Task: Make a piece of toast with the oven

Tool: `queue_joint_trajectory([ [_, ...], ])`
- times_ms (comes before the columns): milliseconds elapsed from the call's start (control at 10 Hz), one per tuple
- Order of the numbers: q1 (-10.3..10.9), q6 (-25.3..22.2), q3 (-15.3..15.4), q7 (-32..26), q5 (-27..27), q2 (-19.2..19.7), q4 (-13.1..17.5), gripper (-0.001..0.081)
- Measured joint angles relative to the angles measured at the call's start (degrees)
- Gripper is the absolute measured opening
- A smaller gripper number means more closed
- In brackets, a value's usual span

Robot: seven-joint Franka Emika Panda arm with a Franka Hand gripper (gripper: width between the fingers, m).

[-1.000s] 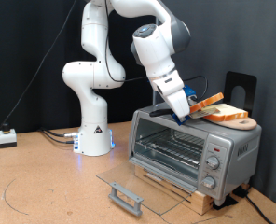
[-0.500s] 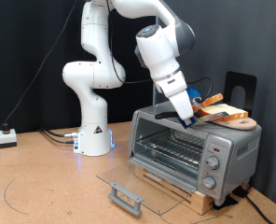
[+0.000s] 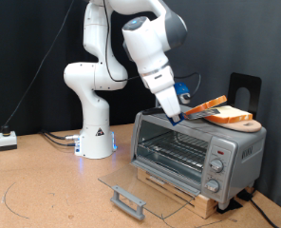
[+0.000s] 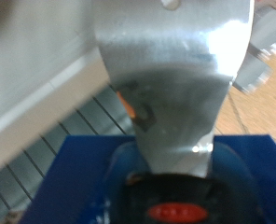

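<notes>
My jaws point(image 3: 175, 116) are half open, closed on a spatula; they hang just over the top of the oven point(image 3: 196, 150), beside the bread. One piece of toast point(image 3: 207, 107) sits tilted on another slice point(image 3: 232, 118), on a wooden board point(image 3: 249, 125) on the oven's top. The glass door point(image 3: 140, 185) lies open, flat over the tabletop point(image 3: 46, 190).
</notes>
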Motion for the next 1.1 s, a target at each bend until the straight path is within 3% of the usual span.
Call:
queue_joint_trajectory([
  [200,-2.9,-2.3,-0.8,-0.2,-9.7,-1.7,0.3,0.0396],
  [500,-6.2,-10.1,-3.3,-6.4,-22.1,-3.2,1.5,0.0396],
  [900,-7.1,-18.0,-9.4,-18.3,-25.1,-7.1,1.8,0.0396],
  [1100,-7.1,-23.8,-10.7,-21.2,-26.9,-10.5,1.7,0.0396],
])
